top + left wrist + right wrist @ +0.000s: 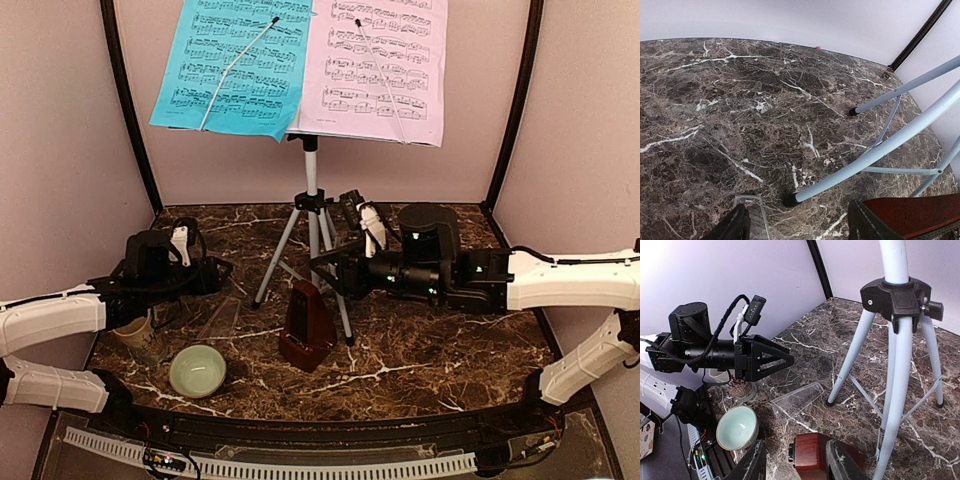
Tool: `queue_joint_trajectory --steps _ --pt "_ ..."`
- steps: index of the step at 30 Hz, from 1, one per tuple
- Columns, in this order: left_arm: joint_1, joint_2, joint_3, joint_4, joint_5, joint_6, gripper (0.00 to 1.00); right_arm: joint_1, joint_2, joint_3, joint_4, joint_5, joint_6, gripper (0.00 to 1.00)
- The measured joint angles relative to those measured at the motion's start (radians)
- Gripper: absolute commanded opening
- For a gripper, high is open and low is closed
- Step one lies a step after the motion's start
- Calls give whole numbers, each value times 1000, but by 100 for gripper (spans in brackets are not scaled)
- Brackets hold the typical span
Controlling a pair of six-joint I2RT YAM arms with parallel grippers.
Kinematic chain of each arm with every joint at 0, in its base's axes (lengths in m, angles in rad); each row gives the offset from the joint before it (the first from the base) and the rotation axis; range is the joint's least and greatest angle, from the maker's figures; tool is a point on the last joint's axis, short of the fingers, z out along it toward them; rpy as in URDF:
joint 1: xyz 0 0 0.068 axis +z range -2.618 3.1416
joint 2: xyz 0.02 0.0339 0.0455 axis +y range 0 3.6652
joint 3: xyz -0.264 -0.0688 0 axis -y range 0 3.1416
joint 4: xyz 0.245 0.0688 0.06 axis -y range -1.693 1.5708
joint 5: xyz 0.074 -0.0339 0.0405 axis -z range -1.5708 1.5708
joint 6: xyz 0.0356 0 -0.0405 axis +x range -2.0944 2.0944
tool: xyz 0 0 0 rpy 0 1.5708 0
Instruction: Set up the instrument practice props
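The silver tripod music stand (312, 200) rises at the table's middle. Its desk holds a blue page (235, 65) and a pink page (375, 65) side by side under wire clips. In front of the tripod stands the dark-red pyramid metronome (308, 325). My right gripper (325, 268) hovers just above it. In the right wrist view the metronome (812, 455) sits between the spread fingers (754, 464) with a gap on the left. My left gripper (222, 270) is open over bare marble near a tripod foot (790, 200), with nothing between its fingers (735, 225).
A clear plastic cover (797, 400) lies flat on the table left of the metronome. A beige mug (140, 335) and a pale green bowl (197, 370) sit at the front left under the left arm. The tripod legs (850, 360) spread widely.
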Motion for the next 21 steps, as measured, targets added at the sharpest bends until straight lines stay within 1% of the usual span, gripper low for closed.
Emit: queue_joint_trajectory --steps 6,12,18,20,21 --pt "13 -11 67 -47 4 49 71 -22 -39 3 -39 10 -29 45" --pt "26 -11 154 -114 7 123 75 -90 -118 -2 -78 21 -47 48" --pt "41 1 256 -194 3 203 80 -166 -226 -42 -125 40 -80 51" --pt "47 7 289 -226 -2 230 82 -206 -259 -68 -145 46 -92 54" --pt "50 9 302 -239 -5 243 83 -229 -275 -80 -159 48 -97 58"
